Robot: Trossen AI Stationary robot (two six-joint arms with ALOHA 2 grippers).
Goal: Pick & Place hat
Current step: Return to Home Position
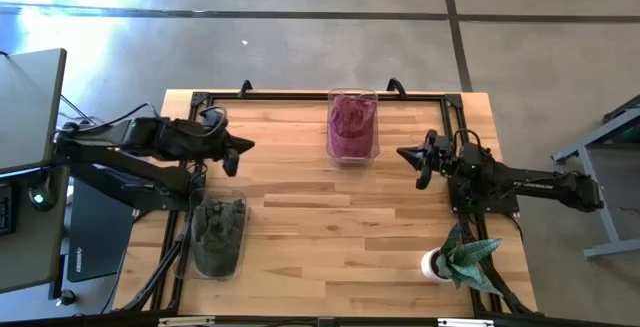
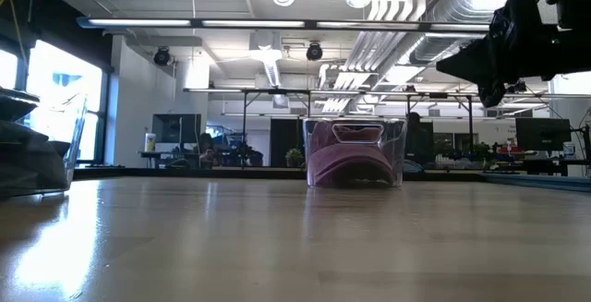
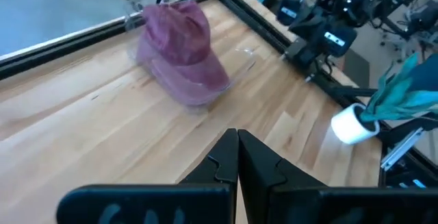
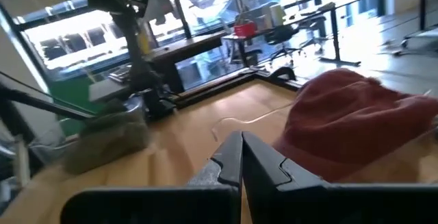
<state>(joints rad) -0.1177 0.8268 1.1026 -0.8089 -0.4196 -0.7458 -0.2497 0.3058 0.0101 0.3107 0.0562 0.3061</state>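
A maroon hat lies in a clear bin at the table's far middle; it also shows in the low view, the left wrist view and the right wrist view. A dark green hat lies in a clear bin at the near left. My left gripper hovers shut and empty at the left, above the table. My right gripper hovers shut and empty at the right, also seen in the low view.
A potted plant in a white pot stands at the near right. A black frame runs along the table's far edge. Bare wood lies between the two bins and the arms.
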